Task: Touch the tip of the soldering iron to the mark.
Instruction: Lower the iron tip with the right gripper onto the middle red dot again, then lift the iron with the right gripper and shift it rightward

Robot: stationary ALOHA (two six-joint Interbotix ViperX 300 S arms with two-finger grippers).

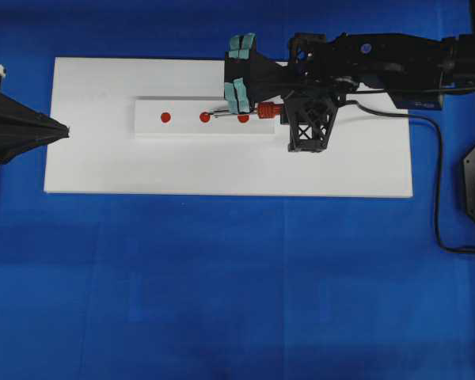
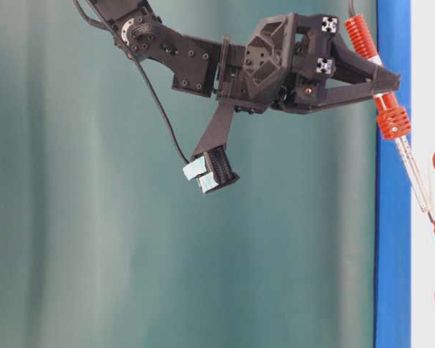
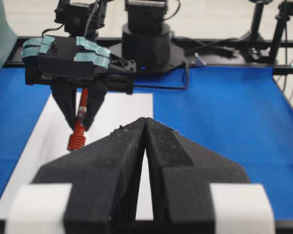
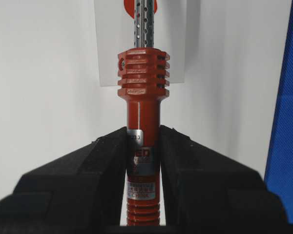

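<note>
From overhead, the right gripper [image 1: 279, 109] reaches in over a white board [image 1: 87, 166] on the blue desk [image 1: 222, 301], holding the soldering iron [image 1: 267, 111] so its shaft runs leftward along a narrow white strip [image 1: 146, 127] carrying three red marks; the tip [image 1: 209, 117] lies at the middle mark [image 1: 205, 117], though contact cannot be confirmed from this height. Over at the board's left edge, the left gripper [image 1: 63, 131] sits parked. At table level, the iron slants toward the board and its tip appears to meet, or nearly meet, the middle mark. Seen by the left wrist camera, that arm's own fingers [image 3: 122, 161] are pressed together with nothing between them. Under the right wrist camera, the two fingers [image 4: 88, 165] clamp the red handle below its ribbed collar, the perforated shaft pointing straight at a red mark. To finish well, I would press down only slightly and slowly, keep the handle from twisting in the grip, and avoid sliding sideways so the point stays on the dot rather than skidding off it.
</note>
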